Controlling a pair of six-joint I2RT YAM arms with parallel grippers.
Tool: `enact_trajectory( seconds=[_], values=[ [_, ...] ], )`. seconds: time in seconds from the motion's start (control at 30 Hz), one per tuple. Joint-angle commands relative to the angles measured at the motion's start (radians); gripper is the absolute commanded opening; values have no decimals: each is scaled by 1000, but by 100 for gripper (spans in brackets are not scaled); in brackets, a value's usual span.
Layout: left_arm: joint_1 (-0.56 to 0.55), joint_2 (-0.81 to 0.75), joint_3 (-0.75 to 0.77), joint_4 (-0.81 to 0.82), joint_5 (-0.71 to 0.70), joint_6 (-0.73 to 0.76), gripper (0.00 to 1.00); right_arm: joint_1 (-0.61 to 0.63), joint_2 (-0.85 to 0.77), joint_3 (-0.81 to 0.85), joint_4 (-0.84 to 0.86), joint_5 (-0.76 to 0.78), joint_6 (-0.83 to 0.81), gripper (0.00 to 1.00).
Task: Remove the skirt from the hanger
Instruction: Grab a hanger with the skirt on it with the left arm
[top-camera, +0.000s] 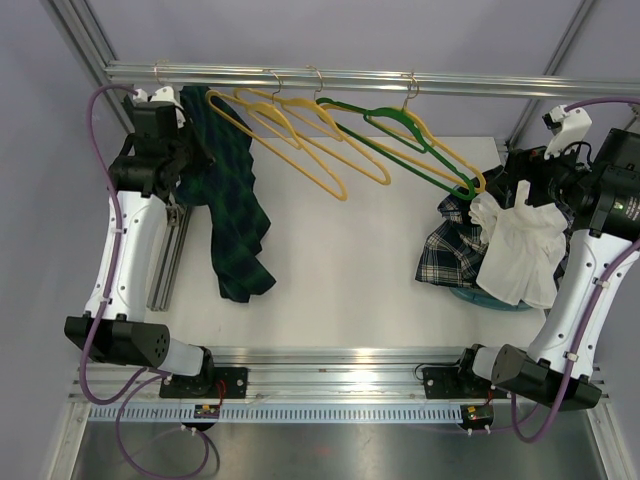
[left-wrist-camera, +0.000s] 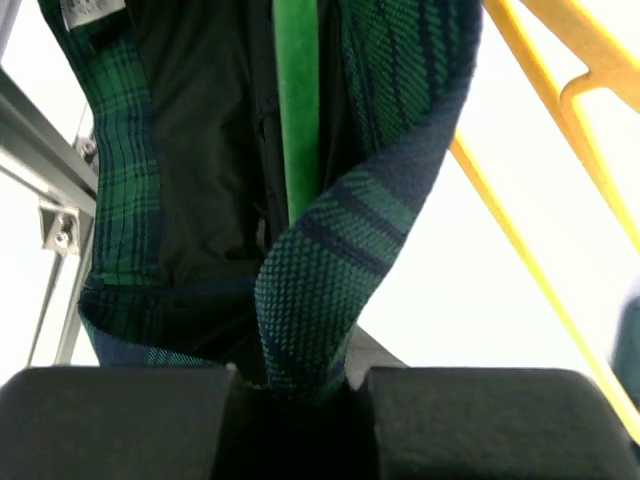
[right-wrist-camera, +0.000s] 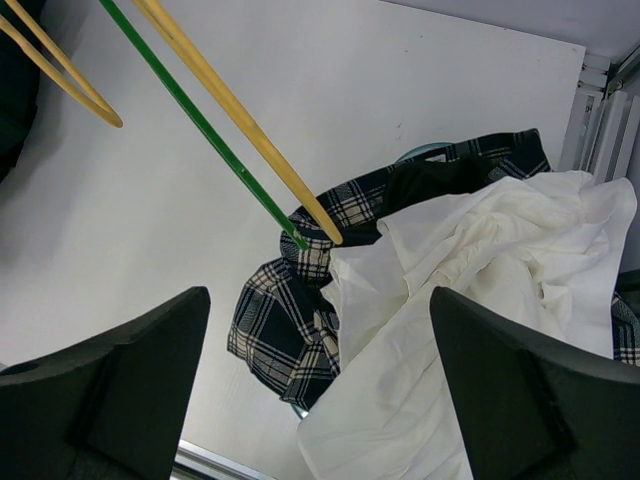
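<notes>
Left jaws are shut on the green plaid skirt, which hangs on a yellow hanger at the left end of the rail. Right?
Not quite. The left gripper is shut on the green plaid skirt at the rail's left end, but the skirt's hanger is green, not yellow. The left wrist view shows it.

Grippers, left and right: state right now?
Left gripper: closed on a fold of the green plaid skirt, which hangs on the rail.
Right gripper: open, holding nothing, above the clothes pile.
</notes>
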Motion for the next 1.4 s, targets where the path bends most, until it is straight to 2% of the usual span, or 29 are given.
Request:
enact_trajectory(
  seconds=[0.0, 0.23, 0.37, 0.5, 0.83, 1.0, 1.1, 1.23, 1.37],
  values=[
    [6, -124, 150, 225, -54, -63, 0, -5, 2, 46, -2, -29, 27, 99],
    [-7, -100, 218, 187, -166, -97, 0, -5, 6, 72, -2, -2, 31, 100],
    [-57, -57, 261, 166, -252, -16, 0, -5, 8, 89, -4, -17, 42, 99],
    [-95, -40, 261, 191, -278, 40, 0, -5, 8, 99, -12, -34, 42, 100],
    [-118, 32, 298, 245, -350, 201, 0, -5, 5, 79, -2, -69, 59, 99],
    [-219, 89, 379, 260, -588, 376, 0, -5, 8, 73, -5, -77, 60, 99],
    [-221, 101, 387, 263, -573, 376, 0, -5, 8, 72, -5, -77, 60, 99],
    [-221, 94, 385, 246, -480, 353, 0, -5, 8, 72, -7, -75, 62, 99],
    [-221, 66, 324, 272, -464, 338, 0, -5, 9, 66, -10, -80, 60, 99]
  ],
)
